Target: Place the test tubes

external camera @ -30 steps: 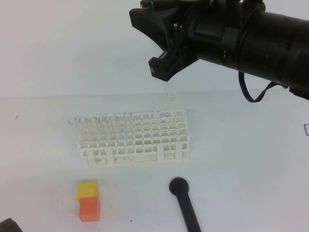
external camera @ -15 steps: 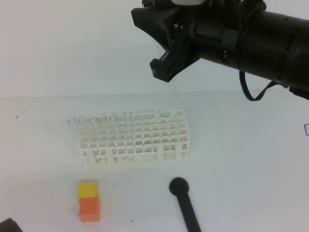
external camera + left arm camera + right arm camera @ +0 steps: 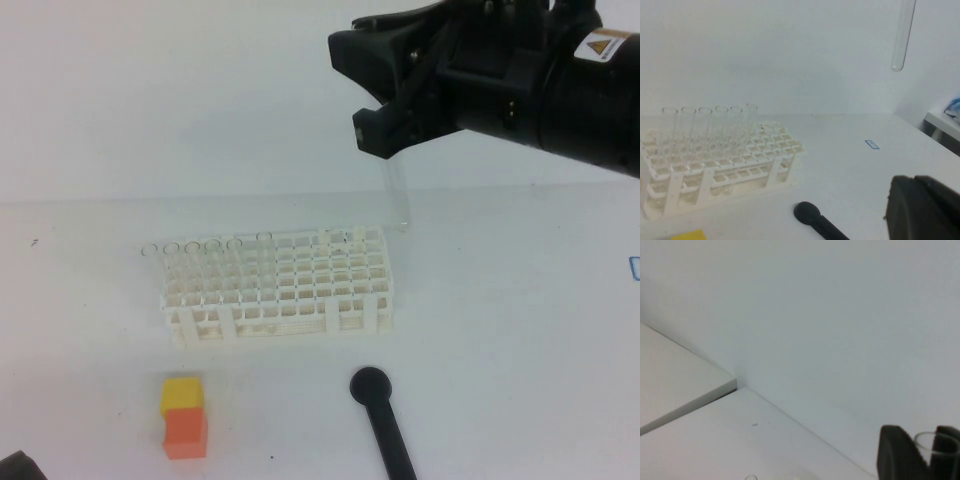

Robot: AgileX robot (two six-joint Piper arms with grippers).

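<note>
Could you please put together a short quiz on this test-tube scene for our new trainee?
1. True or false: the test tube held by the right gripper already stands in the rack.
2. Where in the rack is the row of standing tubes? A) near row, toward the robot's left end; B) near row, toward the right end; C) the middle rows.
3. Which gripper shows in the high view only as a dark shape at the table's near left corner?

Key: 1 false, it hangs in the air above the table, beyond the rack's right end; 2 A; 3 the left gripper.
</note>
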